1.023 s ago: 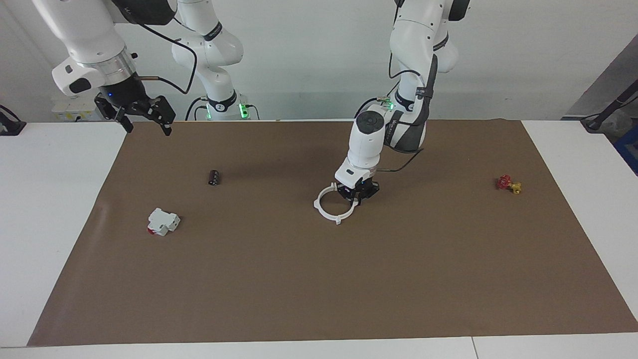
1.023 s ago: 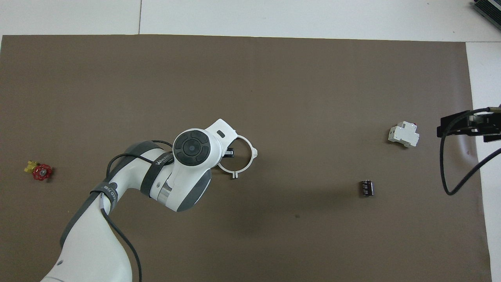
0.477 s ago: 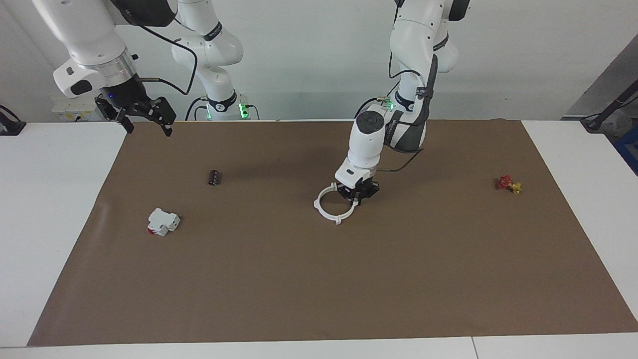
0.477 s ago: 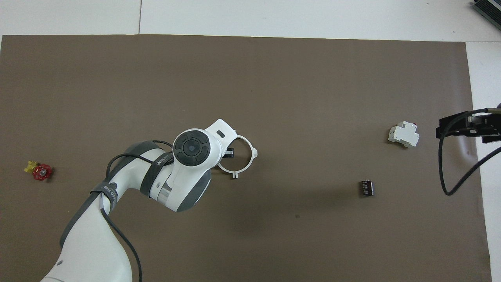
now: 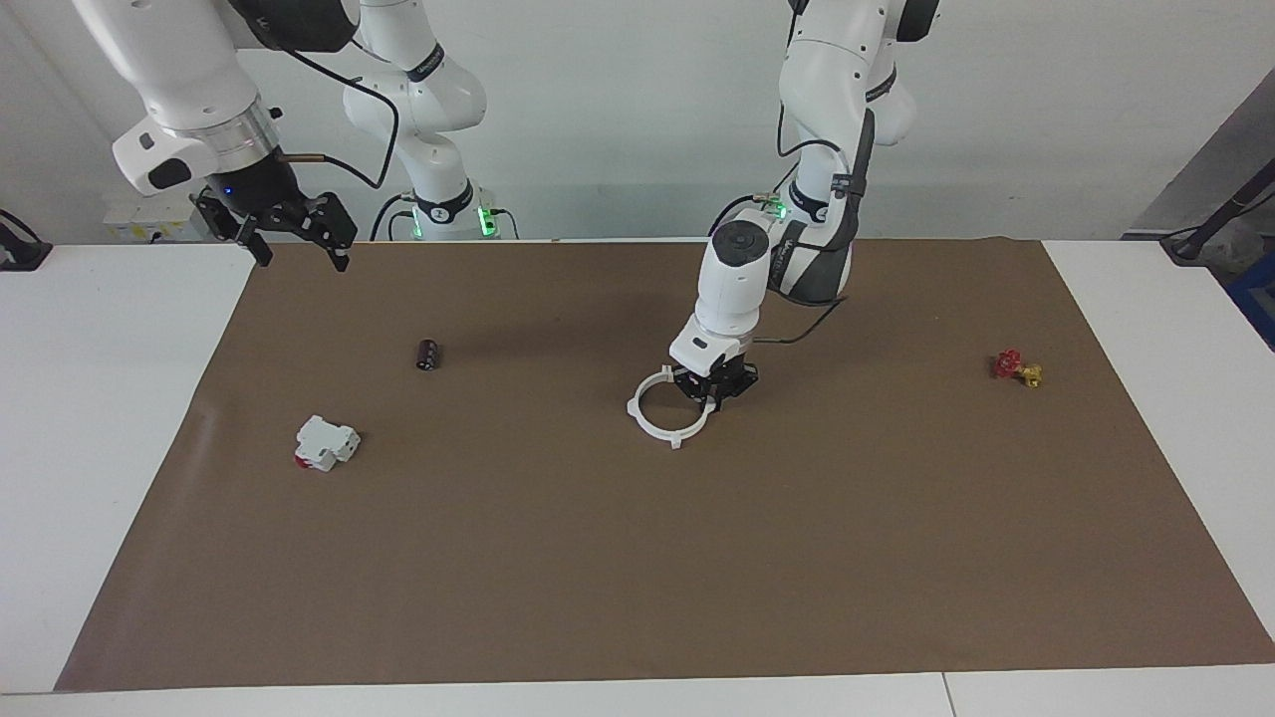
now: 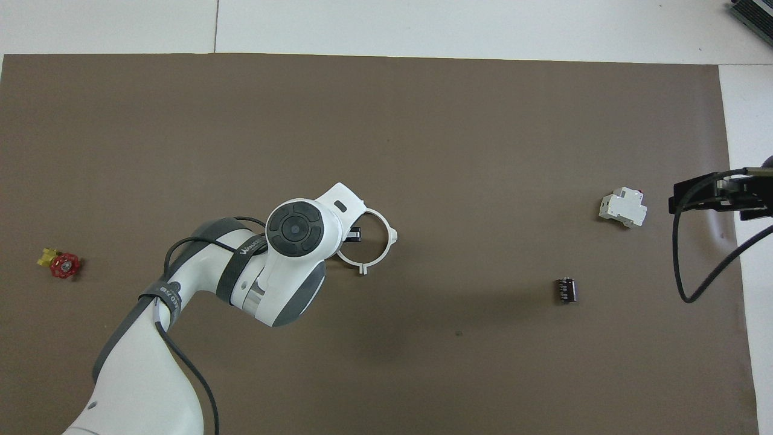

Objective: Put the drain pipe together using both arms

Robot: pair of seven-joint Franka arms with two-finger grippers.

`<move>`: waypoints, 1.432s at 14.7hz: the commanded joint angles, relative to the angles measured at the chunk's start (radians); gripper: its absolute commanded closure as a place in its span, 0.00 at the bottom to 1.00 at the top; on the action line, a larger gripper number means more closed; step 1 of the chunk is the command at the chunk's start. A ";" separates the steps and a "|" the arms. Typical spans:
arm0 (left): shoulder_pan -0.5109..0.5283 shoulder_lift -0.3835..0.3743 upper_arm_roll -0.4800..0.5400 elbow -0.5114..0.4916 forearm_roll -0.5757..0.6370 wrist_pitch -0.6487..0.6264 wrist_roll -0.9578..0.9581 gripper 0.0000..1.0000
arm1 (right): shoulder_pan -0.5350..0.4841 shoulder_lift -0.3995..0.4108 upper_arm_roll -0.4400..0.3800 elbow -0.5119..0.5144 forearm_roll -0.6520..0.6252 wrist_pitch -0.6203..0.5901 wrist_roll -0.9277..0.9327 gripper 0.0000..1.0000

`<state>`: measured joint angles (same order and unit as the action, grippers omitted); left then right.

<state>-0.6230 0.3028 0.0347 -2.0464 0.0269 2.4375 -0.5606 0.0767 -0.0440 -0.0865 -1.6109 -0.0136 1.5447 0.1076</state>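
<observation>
Left gripper [image 5: 715, 386], as a second earlier, low on the closed white drain-pipe ring [image 5: 665, 408] at mid-mat, its grip indiscernible; right gripper [image 5: 296, 227], fingers spread, has drifted slightly above the mat's corner.

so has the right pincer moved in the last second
Yes, slightly. The right pincer has shifted toward the middle of the table: in the facing view it sits further in over the brown mat's edge than a second ago.
</observation>
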 commanded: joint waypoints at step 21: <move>0.245 -0.278 0.011 -0.009 0.021 -0.268 0.375 0.00 | -0.006 -0.020 0.005 -0.021 0.003 0.020 -0.019 0.00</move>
<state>-0.4393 0.0859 0.0543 -2.0330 0.0321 2.2090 -0.2796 0.0767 -0.0444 -0.0865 -1.6108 -0.0135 1.5447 0.1076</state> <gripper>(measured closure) 0.000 0.000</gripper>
